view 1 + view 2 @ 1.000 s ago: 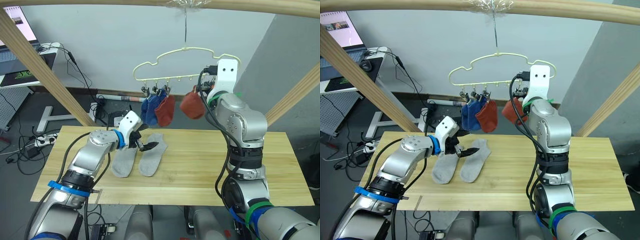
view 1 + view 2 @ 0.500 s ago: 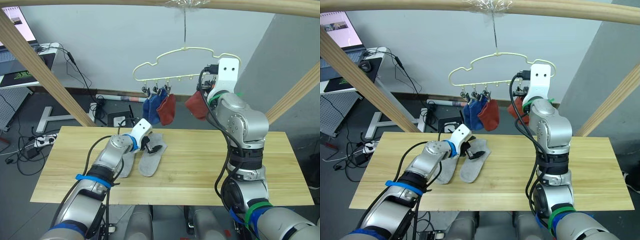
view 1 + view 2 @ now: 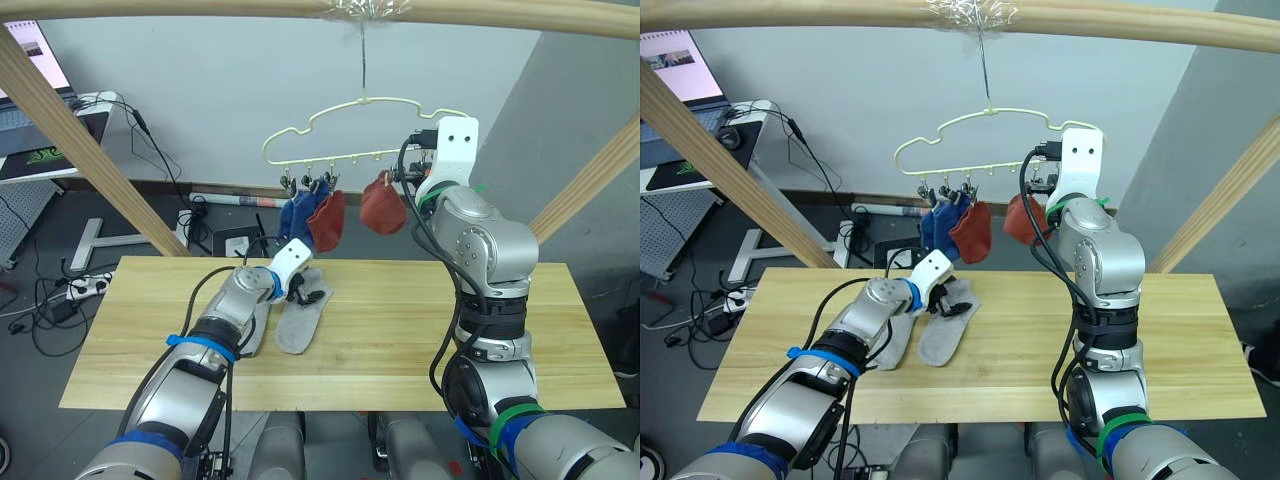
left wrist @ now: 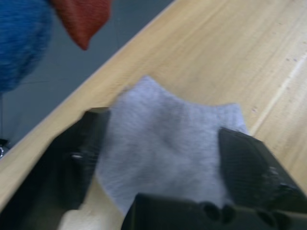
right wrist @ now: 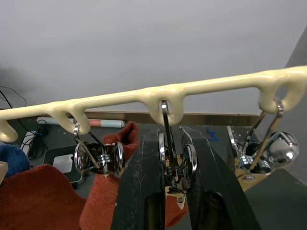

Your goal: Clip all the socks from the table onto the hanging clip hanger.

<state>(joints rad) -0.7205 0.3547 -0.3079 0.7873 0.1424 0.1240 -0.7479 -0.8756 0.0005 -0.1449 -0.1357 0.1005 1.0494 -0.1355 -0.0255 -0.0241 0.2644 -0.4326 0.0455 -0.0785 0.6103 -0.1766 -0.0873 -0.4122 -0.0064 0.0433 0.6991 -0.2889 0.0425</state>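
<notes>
Seen from the head cameras: a pale-yellow clip hanger (image 3: 355, 125) hung by its hook from a wooden pole, above the far edge of a light wood table (image 3: 400, 330). Clipped below the hanger's bar, two blue socks (image 3: 298, 215) and a rust sock (image 3: 328, 220) bunched together, a second rust sock (image 3: 381, 207) just beside them. Under the hanger, flat on the table, two grey socks (image 3: 300, 312) side by side. Left gripper (image 3: 300, 292) down at the far end of the grey pair; right gripper (image 3: 1038, 190) raised at the hanger's bar. From the left wrist: black fingers (image 4: 72, 163) spread wide, straddling the cuff of a grey sock (image 4: 168, 153), not yet closed on it. From the right wrist: fingers (image 5: 144, 191) pinched on a metal clip (image 5: 172, 163) under the bar, second rust sock behind. Risks, as judgement: closing could catch both grey socks or slide off the thin cuff; tugging the clip could set the hanger swinging.
</notes>
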